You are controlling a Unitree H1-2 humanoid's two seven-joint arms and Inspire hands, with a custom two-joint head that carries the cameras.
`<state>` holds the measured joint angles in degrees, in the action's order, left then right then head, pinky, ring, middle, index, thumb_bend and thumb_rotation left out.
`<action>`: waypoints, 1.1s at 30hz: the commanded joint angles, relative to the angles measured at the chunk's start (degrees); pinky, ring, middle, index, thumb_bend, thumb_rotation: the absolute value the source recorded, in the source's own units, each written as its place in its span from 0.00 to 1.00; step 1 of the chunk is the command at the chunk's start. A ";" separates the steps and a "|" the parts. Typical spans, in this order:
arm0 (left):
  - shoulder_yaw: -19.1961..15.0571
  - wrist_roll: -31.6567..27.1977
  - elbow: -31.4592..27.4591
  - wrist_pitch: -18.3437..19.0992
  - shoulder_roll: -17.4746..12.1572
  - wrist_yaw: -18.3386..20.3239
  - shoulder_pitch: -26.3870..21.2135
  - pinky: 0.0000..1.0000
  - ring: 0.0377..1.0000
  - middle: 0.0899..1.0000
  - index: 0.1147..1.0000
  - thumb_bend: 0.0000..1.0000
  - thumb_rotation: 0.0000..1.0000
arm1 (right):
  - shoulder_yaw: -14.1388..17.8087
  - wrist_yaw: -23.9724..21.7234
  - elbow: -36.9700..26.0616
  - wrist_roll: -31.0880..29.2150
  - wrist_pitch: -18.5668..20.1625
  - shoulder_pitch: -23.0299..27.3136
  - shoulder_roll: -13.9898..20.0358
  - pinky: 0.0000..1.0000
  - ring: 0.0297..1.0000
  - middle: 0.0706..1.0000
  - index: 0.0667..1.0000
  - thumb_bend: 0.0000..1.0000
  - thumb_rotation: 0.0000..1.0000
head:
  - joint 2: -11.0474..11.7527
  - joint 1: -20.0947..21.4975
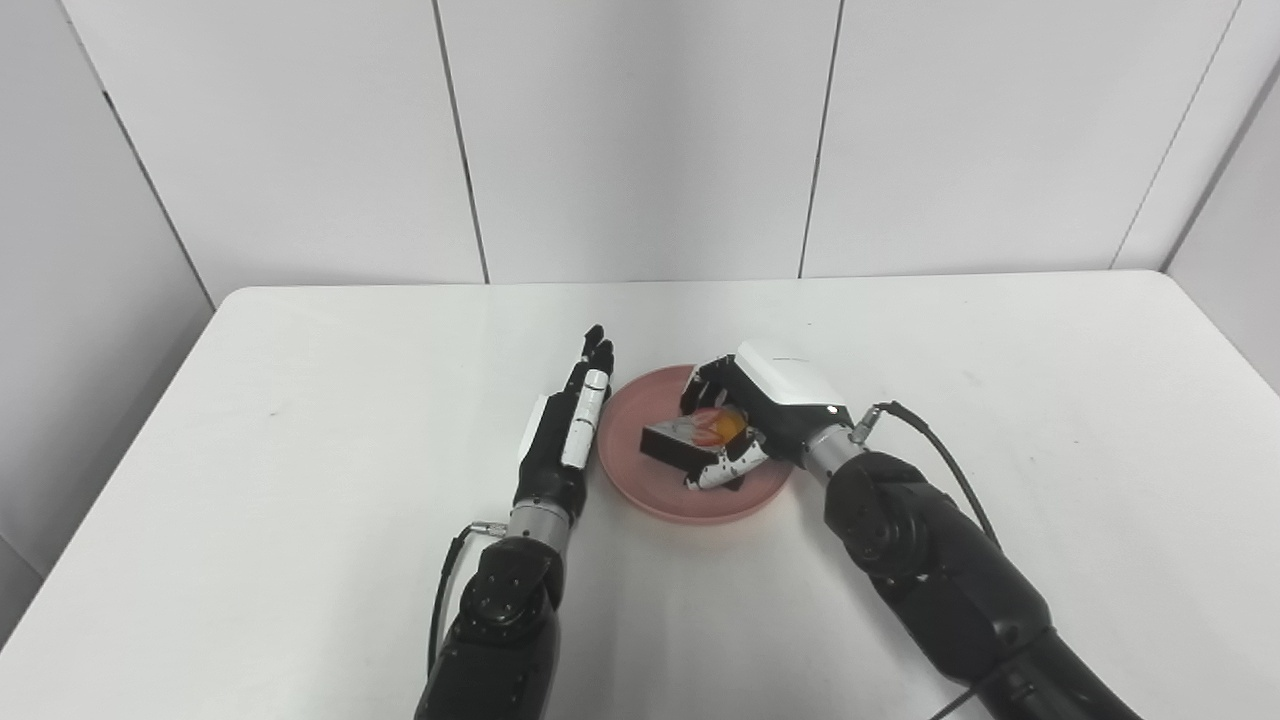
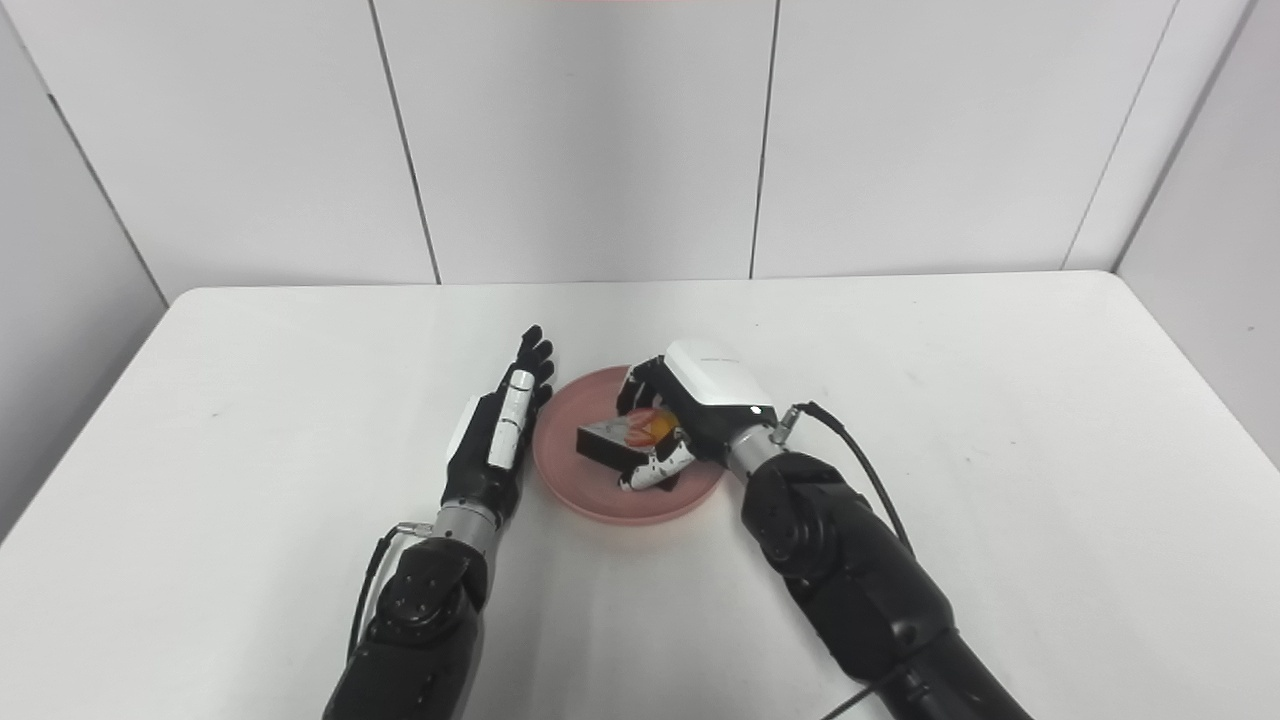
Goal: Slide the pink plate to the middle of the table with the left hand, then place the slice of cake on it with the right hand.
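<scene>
The pink plate (image 1: pixel 640 480) lies near the middle of the white table. On it rests the slice of cake (image 1: pixel 690 440), dark with a red and orange top. My right hand (image 1: pixel 745 420) reaches over the plate from the right, its fingers and thumb closed around the cake. My left hand (image 1: pixel 570 425) stands on edge just left of the plate's rim, fingers straight and together, pointing away from me, holding nothing. Part of the cake is hidden by the right hand's fingers.
The white table (image 1: pixel 300 400) stretches out on both sides of the plate. Grey wall panels (image 1: pixel 640 140) rise behind its far edge. A black cable (image 1: pixel 940 450) loops off the right wrist.
</scene>
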<state>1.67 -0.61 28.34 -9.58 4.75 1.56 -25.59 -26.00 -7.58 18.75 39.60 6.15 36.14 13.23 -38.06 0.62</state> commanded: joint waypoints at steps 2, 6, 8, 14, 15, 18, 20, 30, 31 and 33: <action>0.17 -0.27 -2.01 -0.25 -0.19 0.53 -1.07 1.00 1.00 1.00 1.00 0.66 1.00 | 1.13 -0.90 -3.73 -2.37 -4.23 1.54 1.04 0.78 0.87 0.86 0.85 0.66 0.59 | -0.05 -0.10; 0.10 -0.56 -2.30 0.15 -0.32 0.81 -1.00 1.00 1.00 1.00 1.00 0.66 1.00 | 2.55 -3.22 -5.80 -6.31 -4.98 -0.04 1.66 0.88 0.95 0.95 0.93 0.67 0.70 | -0.10 -0.14; 0.06 -0.26 -2.30 -0.18 -0.36 0.48 -0.96 1.00 1.00 1.00 1.00 0.66 1.00 | 3.54 -4.02 -6.95 -8.30 -5.21 -1.32 1.98 0.92 0.99 0.99 0.96 0.68 0.74 | -0.16 -0.13; 0.39 0.20 -3.00 -0.09 -1.23 0.88 -0.56 1.00 1.00 1.00 1.00 0.66 1.00 | 6.33 -3.35 -9.75 -11.81 -6.38 -5.57 1.91 0.96 1.00 1.00 1.00 0.68 0.75 | -0.56 -0.26; 0.47 0.20 -3.12 -0.16 -1.38 0.97 -0.48 1.00 1.00 1.00 1.00 0.66 1.00 | 6.64 -3.14 -10.02 -11.99 -6.61 -6.09 1.88 0.94 1.00 1.00 1.00 0.68 0.73 | -0.56 -0.26; 0.44 0.45 -3.35 -0.85 -1.80 0.57 -0.19 1.00 1.00 1.00 1.00 0.66 1.00 | 7.78 -1.73 -10.16 -12.55 -8.67 -7.50 1.53 0.90 1.00 1.00 1.00 0.67 0.68 | -1.10 -0.56; 0.30 0.29 -3.83 -0.47 -2.17 0.60 0.04 1.00 1.00 1.00 1.00 0.66 1.00 | 8.85 -0.62 -10.30 -13.33 -9.60 -8.44 0.84 0.90 1.00 1.00 1.00 0.66 0.65 | -1.30 -0.41; 0.25 -0.99 -5.44 0.32 -5.09 3.99 0.73 1.00 1.00 1.00 1.00 0.67 1.00 | 16.86 6.19 -9.77 -20.86 -10.76 -11.92 -6.29 0.96 1.00 1.00 1.00 0.61 0.82 | -1.98 0.84; 0.15 -1.21 -5.67 0.71 -5.28 4.25 0.79 1.00 1.00 1.00 1.00 0.67 1.00 | 17.37 6.75 -9.41 -21.44 -11.32 -11.96 -6.87 0.97 1.00 1.00 1.00 0.60 0.83 | -1.98 0.84; -0.19 -1.94 -5.66 0.95 -5.72 4.89 0.80 1.00 1.00 1.00 1.00 0.67 1.00 | 18.35 8.87 -8.43 -21.79 -12.55 -11.99 -8.22 0.99 1.00 1.00 1.00 0.59 0.88 | -2.00 1.23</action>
<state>1.71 -1.44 24.50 -8.22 -0.55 5.74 -23.28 -8.75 -0.93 10.86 18.62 -2.98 22.57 5.70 -39.99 1.84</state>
